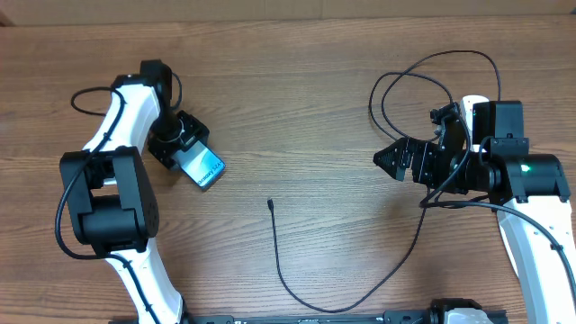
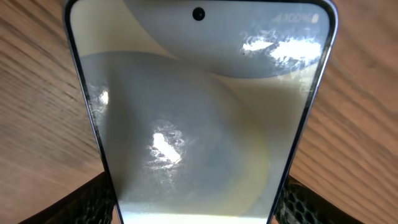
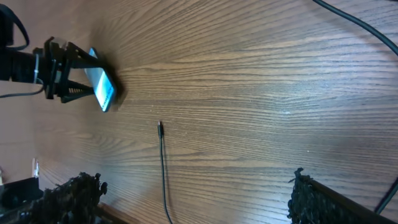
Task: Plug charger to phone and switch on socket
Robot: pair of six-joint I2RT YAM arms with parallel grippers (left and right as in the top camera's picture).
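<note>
The phone [image 2: 199, 124] is clamped in the left end effector [image 1: 189, 153], while the tip of the charger [image 1: 271, 207] lies on the tabletop [image 1: 315, 90] between it and the right end effector [image 1: 385, 160], which is spread apart and empty.

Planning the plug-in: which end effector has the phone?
The left end effector: it grips the phone, while the right end effector is open and empty.

The phone [image 1: 207, 168] is sitting at the left of the surface [image 1: 306, 99], between the fingers of the left gripper [image 1: 185, 151]. The charger [image 1: 274, 238] is lying with its tip right of the phone, apart from it, and is curving rightward below the right gripper [image 1: 389, 158].
</note>
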